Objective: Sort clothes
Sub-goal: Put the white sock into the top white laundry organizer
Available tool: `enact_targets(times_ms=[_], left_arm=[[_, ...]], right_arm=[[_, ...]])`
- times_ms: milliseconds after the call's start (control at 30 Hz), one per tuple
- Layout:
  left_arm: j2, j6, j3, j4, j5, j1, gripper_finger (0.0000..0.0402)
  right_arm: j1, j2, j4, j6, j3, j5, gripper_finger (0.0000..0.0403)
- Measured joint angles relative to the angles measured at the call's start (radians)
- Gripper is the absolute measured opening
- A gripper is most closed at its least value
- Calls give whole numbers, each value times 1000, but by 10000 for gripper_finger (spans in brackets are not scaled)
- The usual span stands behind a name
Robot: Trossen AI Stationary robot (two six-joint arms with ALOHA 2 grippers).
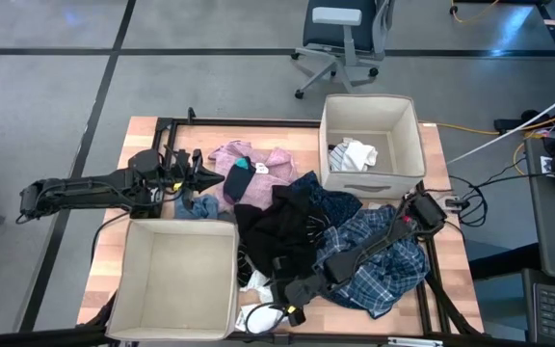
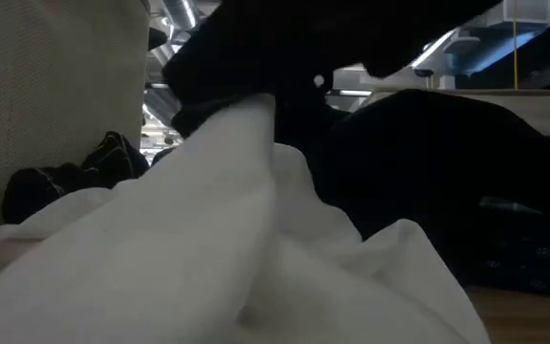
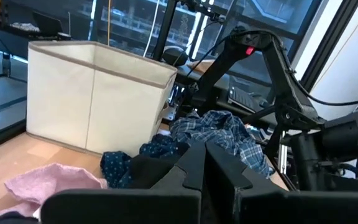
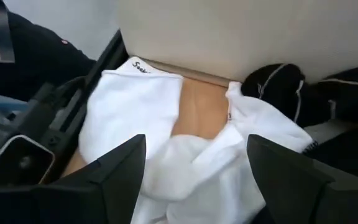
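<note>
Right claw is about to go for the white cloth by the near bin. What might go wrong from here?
1. The open right claw hovers over the white cloth, which lies against black pieces; it may snag both.
2. The cloth sits tight beside the bin wall and a table frame bar, so a finger could strike either.

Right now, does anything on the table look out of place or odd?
Yes. The white cloth lies at the table's near edge beside the empty bin, at the fringe of the main pile, and seems to hang partly over the edge. The open right pincer is right over it. The far bin holds one white piece.
</note>
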Motion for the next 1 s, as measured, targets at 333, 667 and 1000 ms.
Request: enact_targets(times_ms=[333,667,1000], left_arm=[[0,5,0,2,0,0,1],[0,41,0,2,0,0,1],[0,55,0,1,-1,0,1]], right_arm=[[-2,33,-78,2,0,0,230],[-1,30,-89,-5,0,-1,20],[13,-4,-306,-13,131,67,28]])
